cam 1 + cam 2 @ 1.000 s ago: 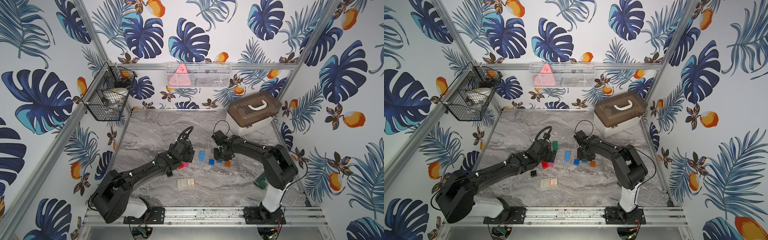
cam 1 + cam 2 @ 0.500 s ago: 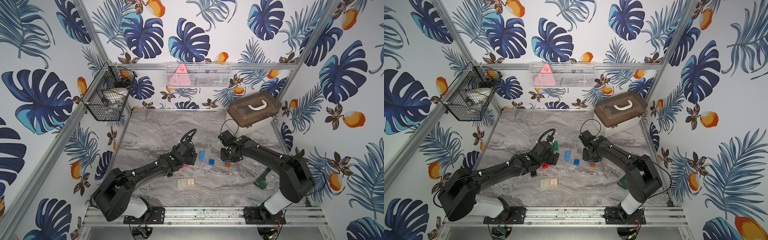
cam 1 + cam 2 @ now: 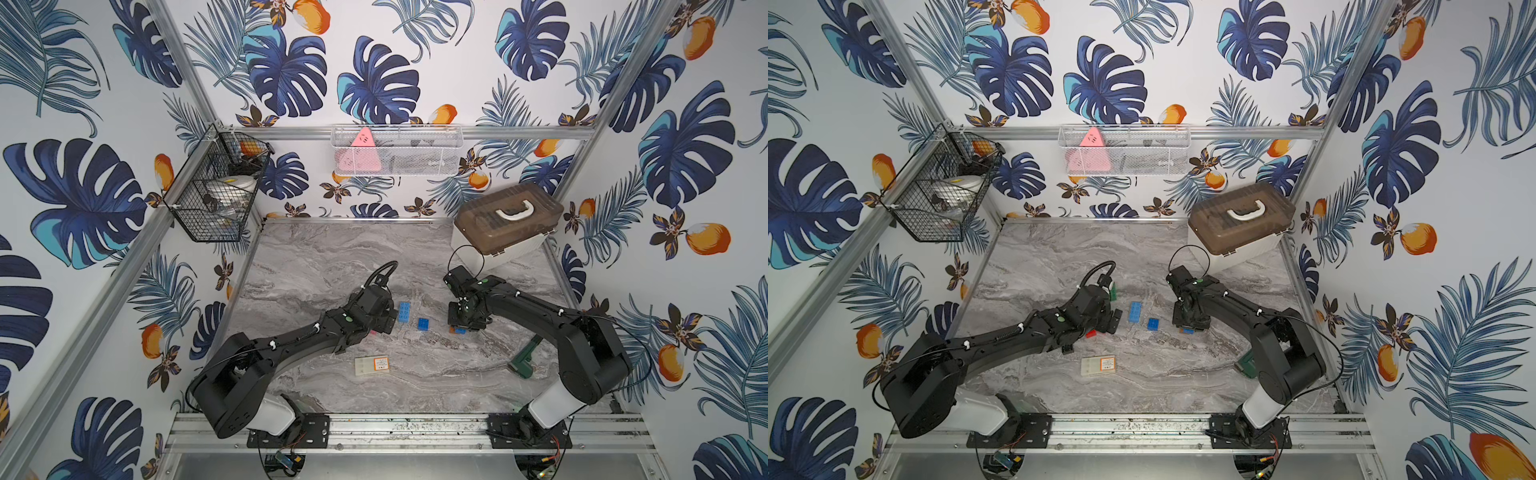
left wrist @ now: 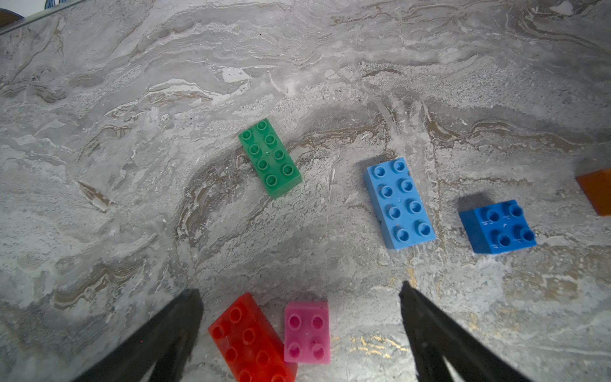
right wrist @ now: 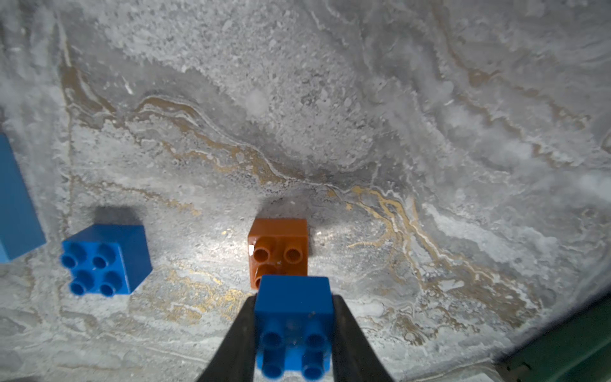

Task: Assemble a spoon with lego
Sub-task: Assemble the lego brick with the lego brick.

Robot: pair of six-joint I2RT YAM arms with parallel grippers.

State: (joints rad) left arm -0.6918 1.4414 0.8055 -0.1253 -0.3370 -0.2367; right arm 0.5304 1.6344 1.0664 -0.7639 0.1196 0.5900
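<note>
Right end effector (image 5: 294, 297), pinching a small blue brick (image 5: 292, 309), had swung across to the orange brick (image 5: 277, 243) on the tabletop (image 5: 330, 132); stacking the stem looked next. Left end effector (image 4: 299, 291) hung spread over the loose red brick (image 4: 248, 340) and pink brick (image 4: 307, 330).

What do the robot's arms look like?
The left arm and right arm are chunky and black with white bottoms, tiny green dots and looping black cables. The left hand and right hand have two thin black fingers.
</note>
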